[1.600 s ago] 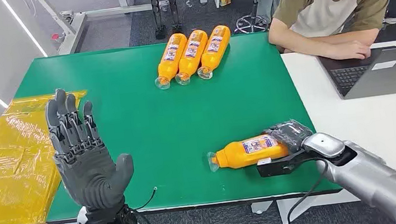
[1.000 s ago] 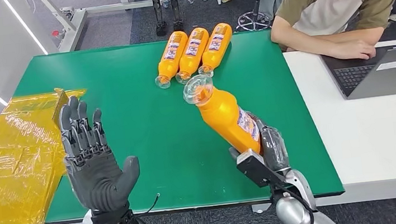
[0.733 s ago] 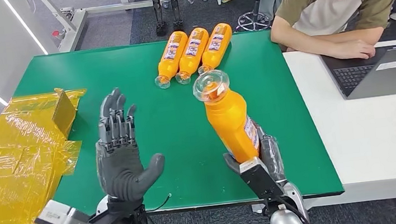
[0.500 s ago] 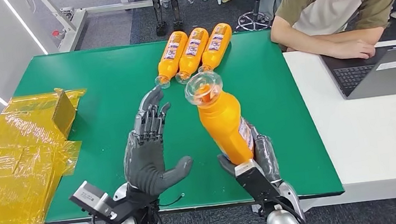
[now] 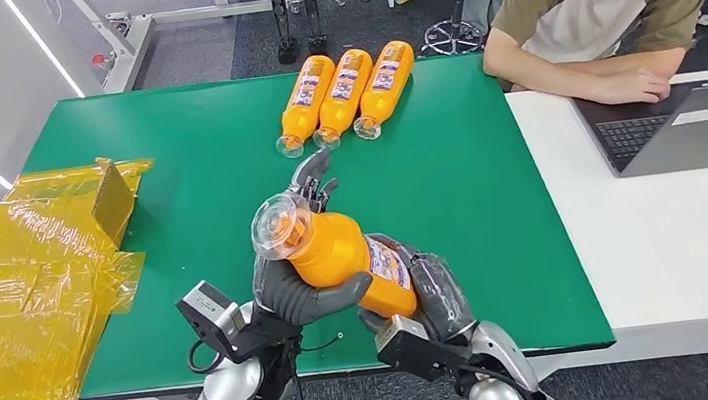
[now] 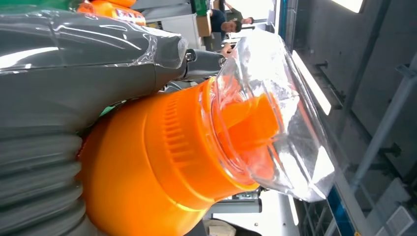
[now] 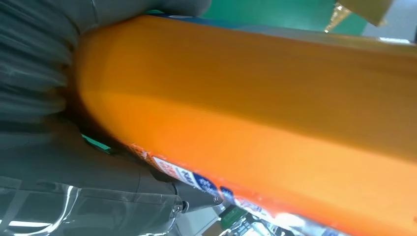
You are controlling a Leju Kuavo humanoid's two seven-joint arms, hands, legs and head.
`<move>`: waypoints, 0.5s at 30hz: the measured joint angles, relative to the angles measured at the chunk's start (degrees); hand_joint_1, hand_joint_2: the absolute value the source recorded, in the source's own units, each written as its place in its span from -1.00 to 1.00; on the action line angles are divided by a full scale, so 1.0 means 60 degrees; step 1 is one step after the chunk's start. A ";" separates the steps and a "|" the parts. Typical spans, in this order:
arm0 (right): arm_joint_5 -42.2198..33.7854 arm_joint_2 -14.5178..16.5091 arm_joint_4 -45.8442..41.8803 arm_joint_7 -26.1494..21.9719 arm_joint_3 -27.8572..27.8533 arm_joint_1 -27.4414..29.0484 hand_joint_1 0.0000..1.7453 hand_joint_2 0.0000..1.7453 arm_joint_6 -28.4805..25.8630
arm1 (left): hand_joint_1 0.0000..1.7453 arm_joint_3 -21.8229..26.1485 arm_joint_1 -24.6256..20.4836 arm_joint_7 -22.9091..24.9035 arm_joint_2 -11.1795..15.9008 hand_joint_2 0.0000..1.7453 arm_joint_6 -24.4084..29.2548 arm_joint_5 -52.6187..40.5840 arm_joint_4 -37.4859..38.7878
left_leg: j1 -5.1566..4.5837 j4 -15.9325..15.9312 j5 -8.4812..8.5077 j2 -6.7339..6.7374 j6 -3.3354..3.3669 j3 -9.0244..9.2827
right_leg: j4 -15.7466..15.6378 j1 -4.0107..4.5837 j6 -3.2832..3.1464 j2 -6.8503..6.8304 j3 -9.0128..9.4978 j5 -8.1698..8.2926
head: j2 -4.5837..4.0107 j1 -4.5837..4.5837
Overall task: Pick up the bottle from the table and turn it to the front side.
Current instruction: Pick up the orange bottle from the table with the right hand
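Two hands on one orange bottle (image 5: pixel 341 257) right now. From the head view, it's lifted off the green table (image 5: pixel 177 180) near the front edge, tilted with its clear cap pointing left and up. The right hand (image 5: pixel 432 297) wraps the lower body, label (image 5: pixel 388 267) facing up-right. The left hand (image 5: pixel 295 287) cups the neck end, thumb across the front, fingers nearly straight behind.

Count: four orange bottles total, one held, three more bottles (image 5: pixel 343 96) lying side by side at the far edge. One person (image 5: pixel 600 11) at one laptop (image 5: pixel 684 127) on the white table to the right, and one heap of yellow plastic-wrapped stuff (image 5: pixel 22 283) on the left.

Left wrist view: thumb (image 6: pixel 93 54) pressed onto the bottle's shoulder just below the clear cap (image 6: pixel 275 113).

Right wrist view: bottle body held snug against the palm (image 7: pixel 34 88), label edge peeking out.

My worry: smooth plastic, and if one hand lets go early while turning, it could slide out and drop onto the table.
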 joint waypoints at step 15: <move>0.1213 -0.0037 0.0824 0.0321 0.0008 -0.0837 1.00 1.00 0.1263 | -0.77 0.0605 0.0152 -0.0063 -0.0006 1.00 0.0018 0.0016 0.0196 | 0.0000 0.0000 0.0000 0.0004 0.0000 0.0000 | 0.0002 0.0001 -0.0002 0.0002 -0.0001 0.0001 | 0.0000 0.0001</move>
